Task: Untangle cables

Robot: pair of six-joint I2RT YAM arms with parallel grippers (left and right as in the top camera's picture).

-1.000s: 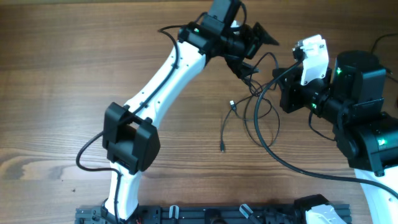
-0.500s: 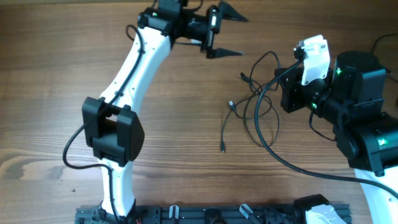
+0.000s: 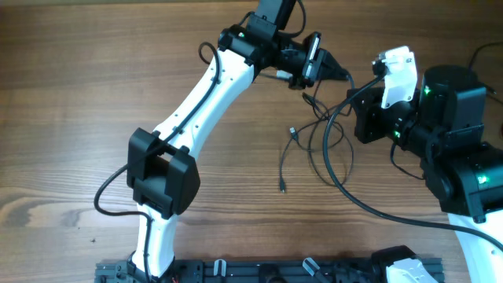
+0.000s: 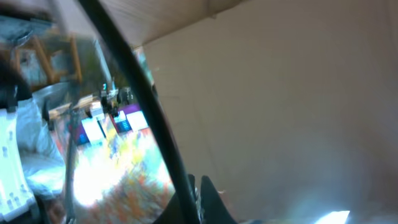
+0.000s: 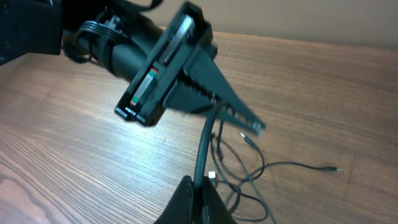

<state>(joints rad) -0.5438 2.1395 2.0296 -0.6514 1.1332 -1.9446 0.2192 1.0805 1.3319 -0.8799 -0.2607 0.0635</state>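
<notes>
Thin dark cables (image 3: 339, 153) lie in loose tangled loops on the wooden table, one with a silvery-white plug tip (image 3: 292, 131). In the right wrist view the loops (image 5: 249, 168) lie just beyond my right gripper (image 5: 200, 186). It is shut on a thicker dark cable (image 5: 204, 146) that rises toward the left gripper (image 5: 255, 126). My left gripper (image 3: 339, 75) hangs over the top of the tangle, pointing right with its jaws together. The blurred left wrist view shows its jaws (image 4: 200, 202) closed with a dark cable (image 4: 155, 112) running out of them.
The right arm's body (image 3: 448, 118) fills the right side. A heavier black cable (image 3: 393, 218) trails from the right arm's wrist toward the lower right. A loose plug end (image 3: 280, 187) lies below the loops. A black rail (image 3: 259, 271) runs along the front edge.
The left arm swung away to the upper left with open jaws, then came back right over the tangle and shut. The right arm and the loops on the table stayed put.
</notes>
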